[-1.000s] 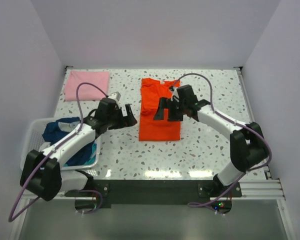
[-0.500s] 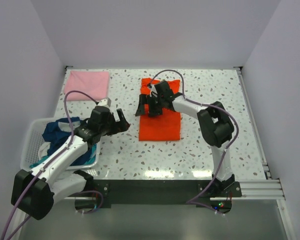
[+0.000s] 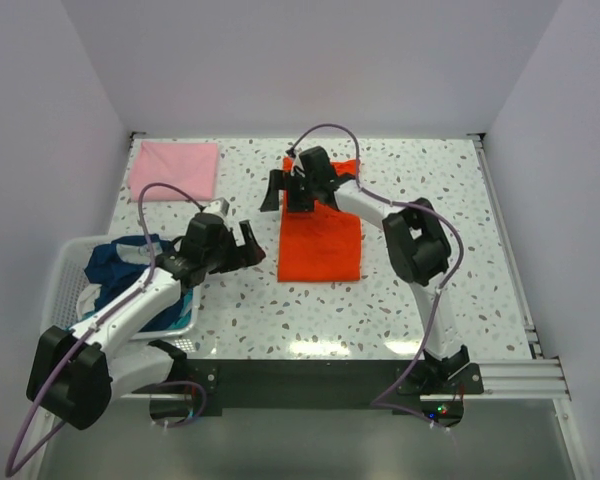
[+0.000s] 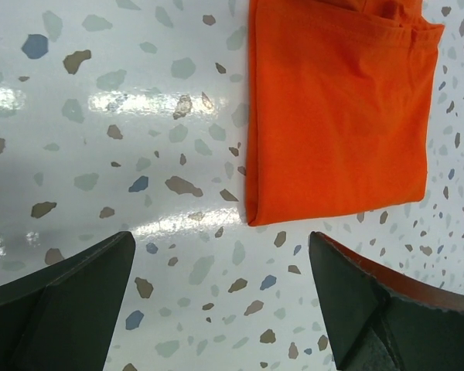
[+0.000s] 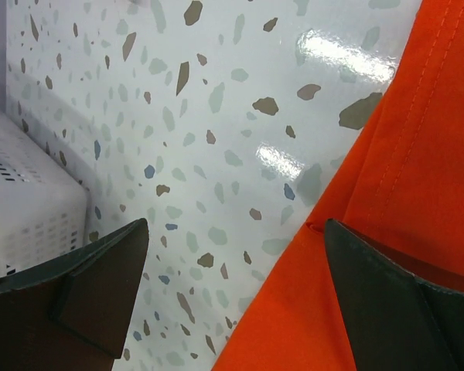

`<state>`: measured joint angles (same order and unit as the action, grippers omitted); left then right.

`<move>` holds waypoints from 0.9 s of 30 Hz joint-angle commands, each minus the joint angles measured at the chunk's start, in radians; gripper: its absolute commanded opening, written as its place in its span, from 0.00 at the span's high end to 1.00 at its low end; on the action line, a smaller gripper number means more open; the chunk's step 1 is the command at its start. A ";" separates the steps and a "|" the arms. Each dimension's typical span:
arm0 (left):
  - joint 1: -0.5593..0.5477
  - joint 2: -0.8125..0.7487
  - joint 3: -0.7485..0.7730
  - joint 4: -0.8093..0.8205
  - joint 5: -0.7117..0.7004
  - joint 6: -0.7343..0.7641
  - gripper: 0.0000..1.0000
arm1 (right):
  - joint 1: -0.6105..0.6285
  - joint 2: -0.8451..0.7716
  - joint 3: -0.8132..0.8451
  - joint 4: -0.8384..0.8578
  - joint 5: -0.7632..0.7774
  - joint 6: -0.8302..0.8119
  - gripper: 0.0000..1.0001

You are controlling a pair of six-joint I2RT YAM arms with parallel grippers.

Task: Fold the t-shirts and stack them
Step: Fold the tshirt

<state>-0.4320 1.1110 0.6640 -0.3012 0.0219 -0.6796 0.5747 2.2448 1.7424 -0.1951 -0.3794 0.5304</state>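
A bright orange-red t-shirt point(image 3: 320, 235) lies folded into a long rectangle mid-table. My right gripper point(image 3: 285, 193) hangs open over its far left edge, one finger above the cloth point(image 5: 417, 193) and the other above bare table, nothing held point(image 5: 236, 286). Just left of the shirt's near left corner point(image 4: 340, 116) is my left gripper point(image 3: 250, 245), open and empty over the table point(image 4: 220, 301). A folded pale pink t-shirt point(image 3: 173, 168) rests at the far left corner. Dark blue and teal t-shirts point(image 3: 120, 262) are heaped in the basket.
A white slatted basket point(image 3: 65, 285) stands at the table's near left edge, and its wall also shows in the right wrist view point(image 5: 31, 209). White walls close the table in at the back and on both sides.
My right gripper has swept left and farther back, from the shirt's middle to its far left edge. My left gripper has drawn slightly back toward me, staying beside the shirt's near left corner.
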 commanded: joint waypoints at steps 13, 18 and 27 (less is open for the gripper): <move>-0.048 0.266 -0.011 0.277 0.211 0.006 0.01 | -0.202 -0.829 -0.719 0.028 0.269 0.091 0.01; -0.054 0.337 -0.021 0.356 0.268 0.002 0.18 | -0.225 -1.007 -0.886 -0.065 0.364 0.066 0.01; -0.070 0.441 -0.006 0.390 0.317 0.017 0.45 | -0.230 -1.127 -0.971 -0.133 0.448 0.032 0.01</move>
<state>-0.4927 1.5295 0.6430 0.0410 0.3046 -0.6781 0.3466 1.1454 0.7887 -0.3302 -0.0029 0.5816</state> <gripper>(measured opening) 0.575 0.987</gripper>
